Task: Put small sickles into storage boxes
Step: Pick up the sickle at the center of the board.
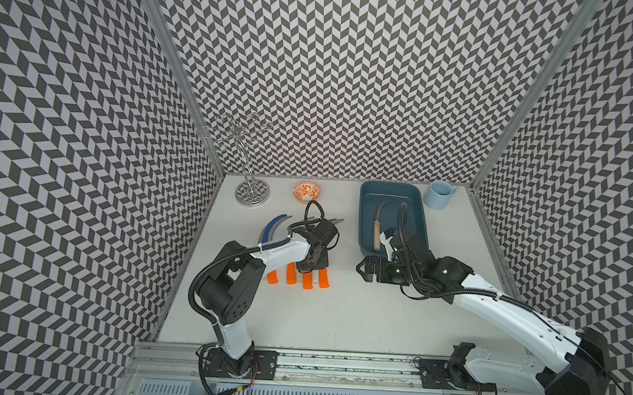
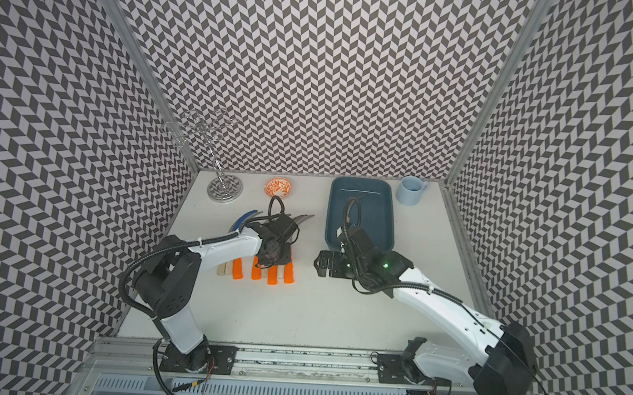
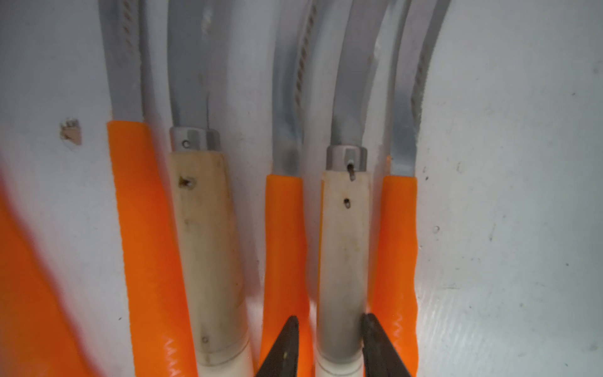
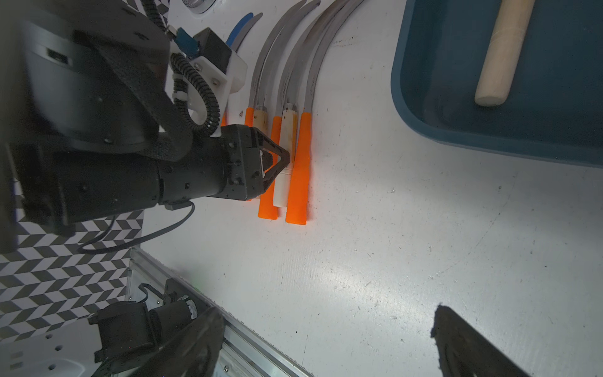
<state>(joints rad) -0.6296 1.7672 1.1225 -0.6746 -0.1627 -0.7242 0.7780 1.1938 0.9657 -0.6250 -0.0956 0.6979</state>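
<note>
One pale-handled sickle (image 3: 344,244) sits between the left gripper's open fingers; right gripper (image 4: 326,311) gapes wide.

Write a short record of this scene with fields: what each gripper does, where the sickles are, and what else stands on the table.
left gripper: open around a sickle, at its wooden handle, in the table row
right gripper: open, empty, near the tray
tray: contains one stored sickle, wooden handle
table row: orange and wooden handles side by side; one blue blade
back of table: mug, bowl, wire stand
</note>
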